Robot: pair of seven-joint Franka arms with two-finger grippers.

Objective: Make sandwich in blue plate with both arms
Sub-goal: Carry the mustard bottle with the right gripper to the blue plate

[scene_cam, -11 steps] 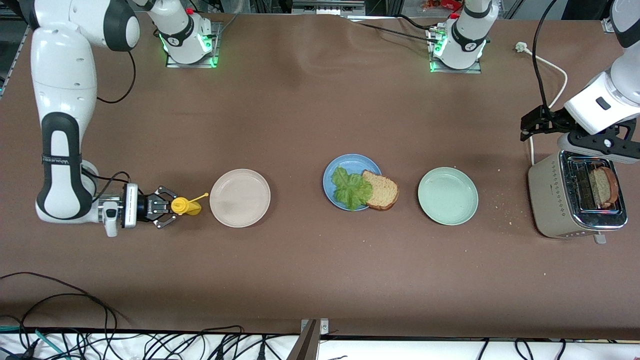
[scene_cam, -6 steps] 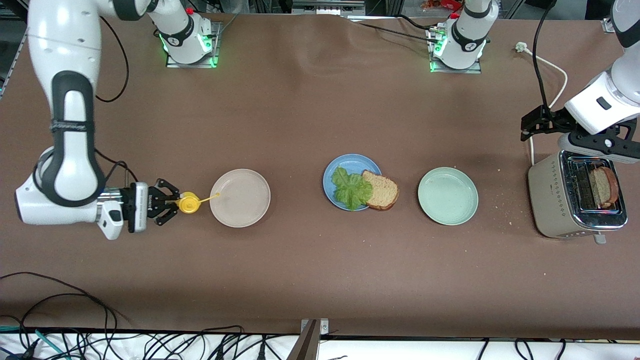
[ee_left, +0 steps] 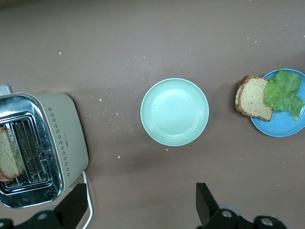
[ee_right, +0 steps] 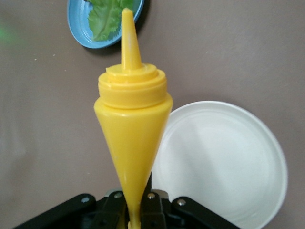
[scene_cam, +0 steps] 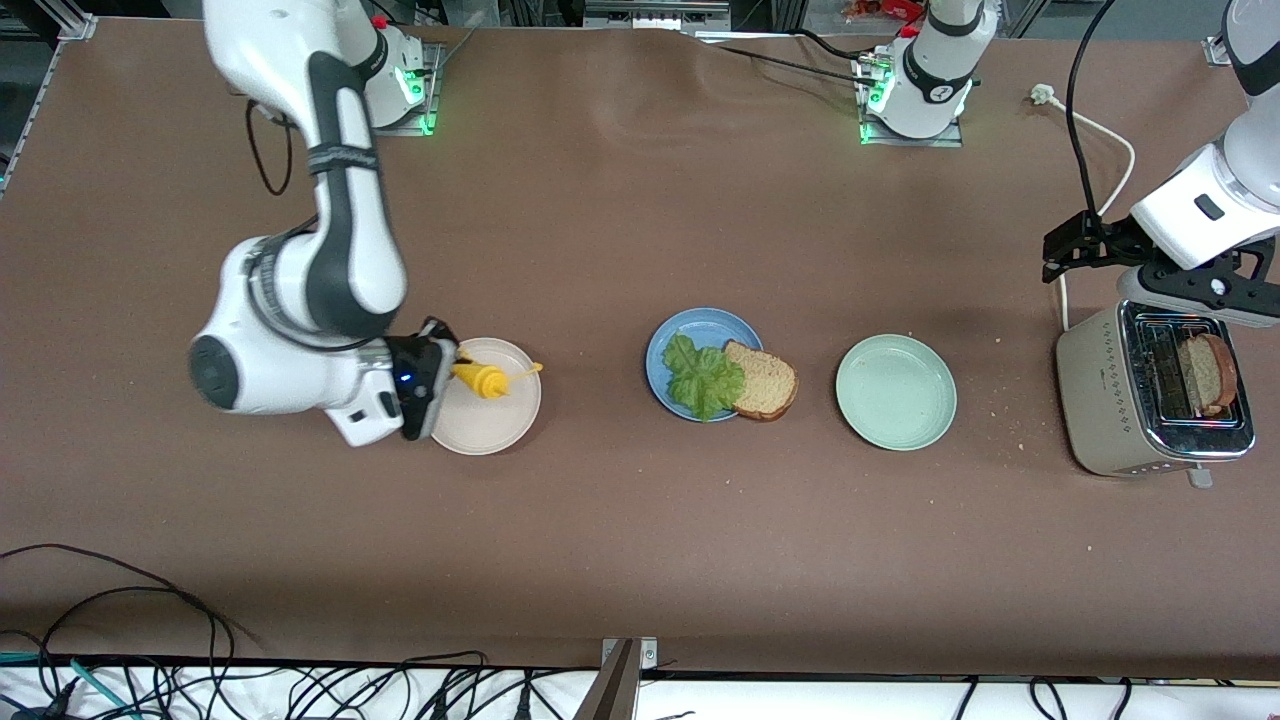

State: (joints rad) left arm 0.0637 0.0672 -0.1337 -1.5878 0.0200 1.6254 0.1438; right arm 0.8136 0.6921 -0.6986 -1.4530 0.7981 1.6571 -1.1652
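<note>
The blue plate (scene_cam: 700,318) lies mid-table with a ruffled lettuce leaf (scene_cam: 703,376) on it. One brown bread slice (scene_cam: 762,380) rests beside the lettuce and hangs over the rim toward the left arm's end. A second slice (scene_cam: 1207,374) stands in the toaster (scene_cam: 1100,400). My right gripper (scene_cam: 447,370) is shut on a yellow squeeze bottle (scene_cam: 485,379), held over the cream-white plate (scene_cam: 490,425) with its nozzle toward the blue plate (ee_right: 83,28). My left gripper (ee_left: 138,205) waits open and empty above the table beside the toaster (ee_left: 62,133).
An empty pale green plate (scene_cam: 895,392) sits between the blue plate and the toaster. The toaster's white cord (scene_cam: 1120,150) runs toward the arm bases. Crumbs are scattered round the toaster. Loose cables lie along the table edge nearest the front camera.
My right arm has swung in from its end of the table, carrying the yellow bottle from beside the cream-white plate to over it. The left arm has not moved.
</note>
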